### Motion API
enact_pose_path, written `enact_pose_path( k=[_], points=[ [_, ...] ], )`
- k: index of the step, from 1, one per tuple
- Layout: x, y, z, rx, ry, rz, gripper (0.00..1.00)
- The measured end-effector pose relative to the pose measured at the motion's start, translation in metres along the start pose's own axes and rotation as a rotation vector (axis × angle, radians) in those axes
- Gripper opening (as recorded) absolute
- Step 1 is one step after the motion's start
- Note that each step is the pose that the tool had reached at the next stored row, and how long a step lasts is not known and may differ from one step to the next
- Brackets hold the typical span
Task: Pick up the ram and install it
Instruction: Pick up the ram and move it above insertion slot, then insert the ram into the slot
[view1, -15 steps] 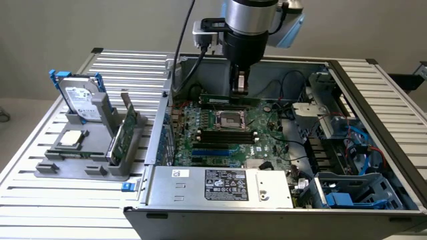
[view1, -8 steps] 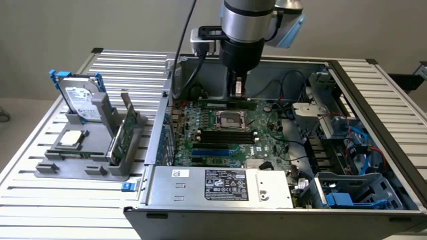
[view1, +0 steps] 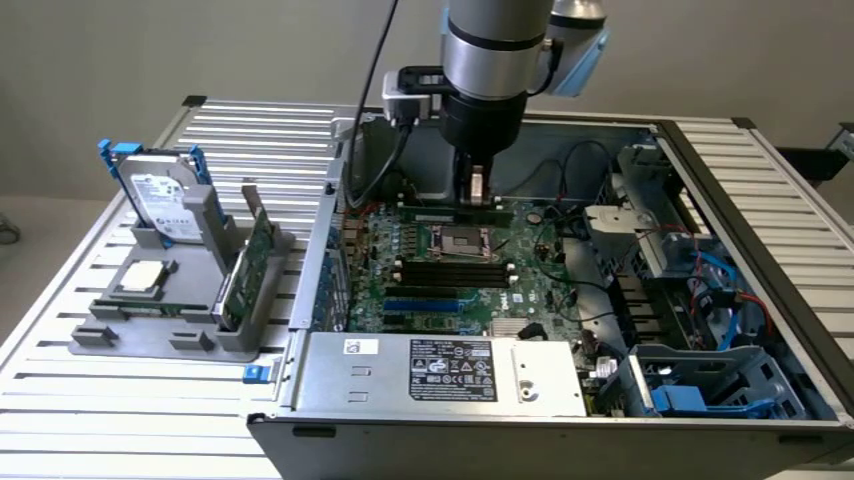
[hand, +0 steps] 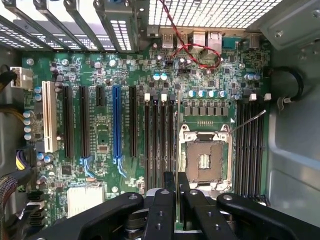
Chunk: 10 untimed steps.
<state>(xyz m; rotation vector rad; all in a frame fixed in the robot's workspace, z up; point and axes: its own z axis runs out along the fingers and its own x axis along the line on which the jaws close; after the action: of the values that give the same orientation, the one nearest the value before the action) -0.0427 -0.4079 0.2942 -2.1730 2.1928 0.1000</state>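
The black gripper (view1: 477, 194) was clamped on the long thin green ram stick (view1: 451, 213) right under it, lying from the exterior view's left to right along the black slots (hand: 156, 145).

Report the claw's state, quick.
Claw: closed, holding the ram over the motherboard.

The motherboard (hand: 105, 135) is green with black slots (hand: 67, 122) — plus one blue slot (hand: 116, 125) and one white slot (hand: 48, 117). The ram (view1: 427, 212) is green, the tool (hand: 177, 180) black, the table (view1: 80, 420) silver, ribbed in stripes.
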Motion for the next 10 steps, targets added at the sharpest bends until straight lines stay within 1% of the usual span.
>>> enact_pose_path(
  k=[10],
  points=[
    [0.0001, -0.0003, 0.0005, 0.0005, -0.0005, -0.002, 0.14]
  ],
)
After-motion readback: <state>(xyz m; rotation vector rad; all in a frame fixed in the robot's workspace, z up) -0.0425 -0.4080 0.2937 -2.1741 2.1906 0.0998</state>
